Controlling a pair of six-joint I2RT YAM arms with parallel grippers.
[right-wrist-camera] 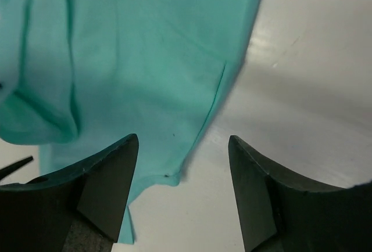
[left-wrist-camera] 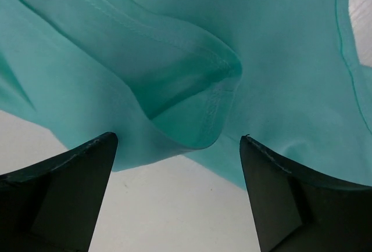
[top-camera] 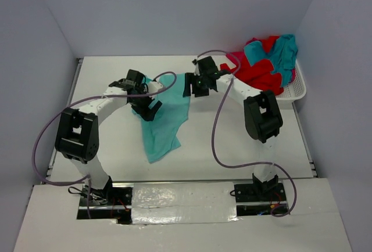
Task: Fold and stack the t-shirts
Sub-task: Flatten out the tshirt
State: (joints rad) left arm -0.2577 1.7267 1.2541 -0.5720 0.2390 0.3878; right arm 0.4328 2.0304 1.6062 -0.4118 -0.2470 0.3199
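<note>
Left claw (left-wrist-camera: 177,139) first: it's released, both dark fingers (left-wrist-camera: 64,188) spread wide, nothing pinched. Just beyond the tips sits a rolled fold of the teal t-shirt (left-wrist-camera: 174,60), a stitched hem curling around an open pocket of cloth. Bare white table (left-wrist-camera: 168,205) shows under the claw itself.

Over to the right claw (right-wrist-camera: 181,139): also released, jaws apart, hanging over the shirt's edge. That edge runs down between the tips, cloth on the left and shiny table on the right, and neither finger grips it.

Pull back to the overhead view and both claws are down at the far end of the same shirt. The left claw is on the shirt's left side and the right claw is at its far right corner. The shirt lies on the middle of the table, creased and bunched, not folded. It forms a long strip running from the far end between the claws toward the near side, and its near tip points at the gap between the two arm bases.

Out at the far right corner of the table stands the white mesh basket (top-camera: 297,92). In it is a heap of red and teal t-shirts (top-camera: 264,72), piled above the rim, well apart from the shirt on the table. A grey-purple cable (top-camera: 216,130) loops from the right arm across the table.
</note>
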